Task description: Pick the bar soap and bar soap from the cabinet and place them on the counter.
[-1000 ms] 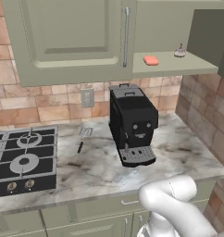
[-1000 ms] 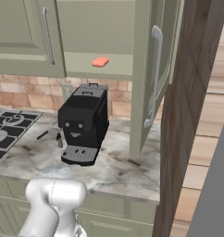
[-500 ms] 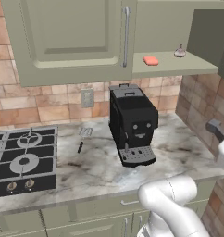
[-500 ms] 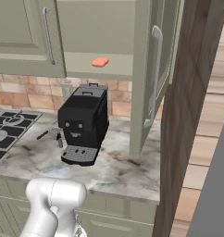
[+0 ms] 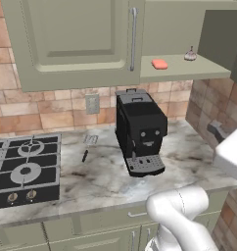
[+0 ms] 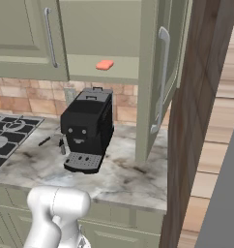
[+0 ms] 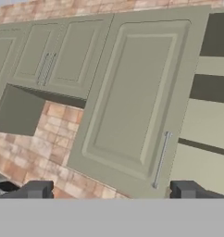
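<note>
A coral-red bar soap point(image 5: 159, 64) point(image 6: 105, 65) lies on the lower shelf of the sage-green cabinet point(image 5: 81, 44), whose right door point(image 6: 160, 72) hangs open. My hand point(image 5: 230, 152) enters the left base view at its right edge, below the shelf and right of the soap. In the hand view my gripper point(image 7: 111, 190) is open, its dark fingertips point(image 7: 37, 190) wide apart with nothing between them. It faces the closed cabinet door point(image 7: 132, 97), with the open shelves point(image 7: 211, 88) to that door's right. The marbled counter point(image 5: 101, 181) point(image 6: 128, 177) runs below.
A black coffee machine point(image 5: 140, 130) point(image 6: 87, 128) stands on the counter under the shelf. The black gas hob point(image 5: 22, 166) lies to the left. A small pale knob-topped item point(image 5: 190, 55) sits right of the soap. A brown wall panel point(image 6: 196, 121) bounds the right side.
My hand has risen into the right edge of the left base view, where it was absent a second ago. The soap and the cabinet doors have not moved.
</note>
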You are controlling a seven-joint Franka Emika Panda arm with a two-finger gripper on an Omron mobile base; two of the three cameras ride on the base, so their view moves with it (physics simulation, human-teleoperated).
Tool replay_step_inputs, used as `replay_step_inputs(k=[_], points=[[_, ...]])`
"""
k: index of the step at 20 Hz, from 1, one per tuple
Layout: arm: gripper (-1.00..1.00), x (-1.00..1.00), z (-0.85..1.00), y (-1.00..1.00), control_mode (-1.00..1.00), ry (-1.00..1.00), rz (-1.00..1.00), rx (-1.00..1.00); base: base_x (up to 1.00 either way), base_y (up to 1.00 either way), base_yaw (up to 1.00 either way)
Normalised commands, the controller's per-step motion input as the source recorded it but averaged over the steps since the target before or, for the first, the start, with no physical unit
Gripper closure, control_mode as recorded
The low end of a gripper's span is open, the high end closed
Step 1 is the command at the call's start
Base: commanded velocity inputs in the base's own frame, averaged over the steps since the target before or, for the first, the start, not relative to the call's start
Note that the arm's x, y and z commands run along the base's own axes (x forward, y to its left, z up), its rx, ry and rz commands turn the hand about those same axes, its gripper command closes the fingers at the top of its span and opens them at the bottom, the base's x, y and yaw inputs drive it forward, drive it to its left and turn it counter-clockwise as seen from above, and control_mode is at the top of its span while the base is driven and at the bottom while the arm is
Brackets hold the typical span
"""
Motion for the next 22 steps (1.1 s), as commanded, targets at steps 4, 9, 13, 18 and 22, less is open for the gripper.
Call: replay_step_inputs(k=[4,9,13,18,22], points=[[-1.0,0.27,0.0,0.0,-1.0,-0.02,-0.11,0.03,0.0,0.0,0.0],[-1.0,0.24,0.04,0.01,-1.0,-0.01,-0.13,0.03,0.0,0.0,0.0],[-1.0,0.0,0.07,-0.1,-1.0,-0.02,0.0,0.08,0.0,0.0,0.0],[-1.0,0.05,0.0,-0.18,-1.0,-0.06,0.0,0.06,0.0,0.0,0.0],[-1.0,0.16,0.0,-0.2,-1.0,-0.06,0.0,0.04,0.0,0.0,0.0]])
